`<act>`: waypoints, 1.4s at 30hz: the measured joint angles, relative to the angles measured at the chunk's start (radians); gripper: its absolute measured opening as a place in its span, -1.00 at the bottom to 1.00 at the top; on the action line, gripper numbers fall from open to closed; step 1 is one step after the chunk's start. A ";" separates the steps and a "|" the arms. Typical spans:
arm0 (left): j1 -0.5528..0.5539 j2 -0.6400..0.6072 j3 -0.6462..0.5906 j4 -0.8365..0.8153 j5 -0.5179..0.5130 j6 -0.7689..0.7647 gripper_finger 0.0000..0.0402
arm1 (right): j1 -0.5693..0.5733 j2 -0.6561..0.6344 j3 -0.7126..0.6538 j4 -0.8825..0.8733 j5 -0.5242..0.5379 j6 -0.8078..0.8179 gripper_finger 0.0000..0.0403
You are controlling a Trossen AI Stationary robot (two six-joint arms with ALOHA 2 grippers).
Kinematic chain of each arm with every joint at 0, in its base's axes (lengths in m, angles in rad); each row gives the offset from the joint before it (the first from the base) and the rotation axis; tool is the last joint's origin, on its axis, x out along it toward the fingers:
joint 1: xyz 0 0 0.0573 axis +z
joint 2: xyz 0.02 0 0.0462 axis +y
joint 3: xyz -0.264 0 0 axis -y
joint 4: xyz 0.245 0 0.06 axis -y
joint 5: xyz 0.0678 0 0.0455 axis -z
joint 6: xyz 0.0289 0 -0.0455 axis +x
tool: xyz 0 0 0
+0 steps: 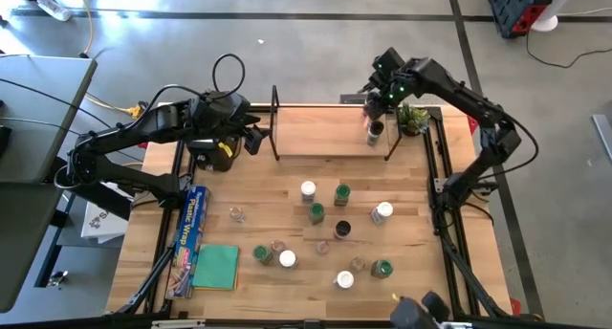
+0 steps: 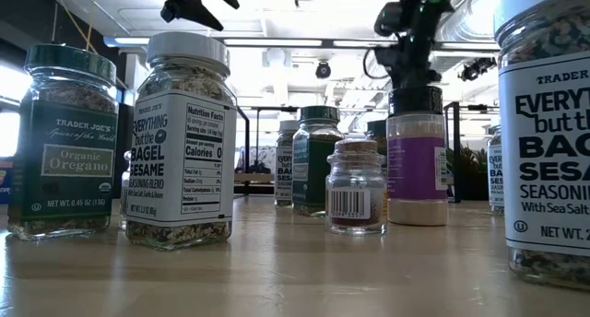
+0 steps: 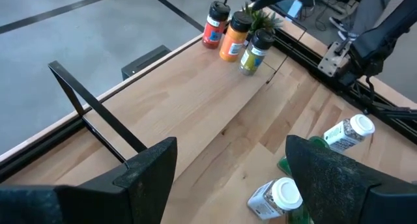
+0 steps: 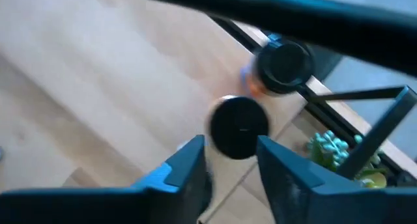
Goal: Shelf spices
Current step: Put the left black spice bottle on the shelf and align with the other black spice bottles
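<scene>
My right gripper (image 4: pixel 231 160) hangs over the light wooden shelf board (image 1: pixel 320 133) at its right end. An upright, black-lidded jar (image 4: pixel 239 127) stands directly below, between my half-open fingers; whether I grip it I cannot tell. Three jars stand there, about thirteen on the table (image 1: pixel 258 209). My left gripper (image 1: pixel 251 138) waits open by the shelf's left end.

Shelf (image 1: pixel 316 136) board mostly bare, jars (image 3: pixel 233 36) and plant (image 1: pixel 413 119) crowding right end.
</scene>
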 joint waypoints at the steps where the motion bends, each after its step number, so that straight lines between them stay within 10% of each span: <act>1: 0.000 0.000 0.000 0.000 0.000 0.000 0.41 | -0.012 0.012 -0.001 0.000 -0.001 0.002 -0.46; 11: 0.000 0.000 0.000 0.000 0.000 0.000 0.41 | -0.038 0.090 -0.001 0.007 -0.033 -0.007 -0.84; 35: 0.000 0.000 0.000 0.000 0.000 -0.001 0.41 | -0.026 -0.024 0.028 -0.031 -0.037 0.024 -0.85; 42: 0.000 0.000 0.000 0.000 0.000 0.000 0.41 | 0.006 -0.065 0.014 -0.174 -0.176 -0.129 -0.85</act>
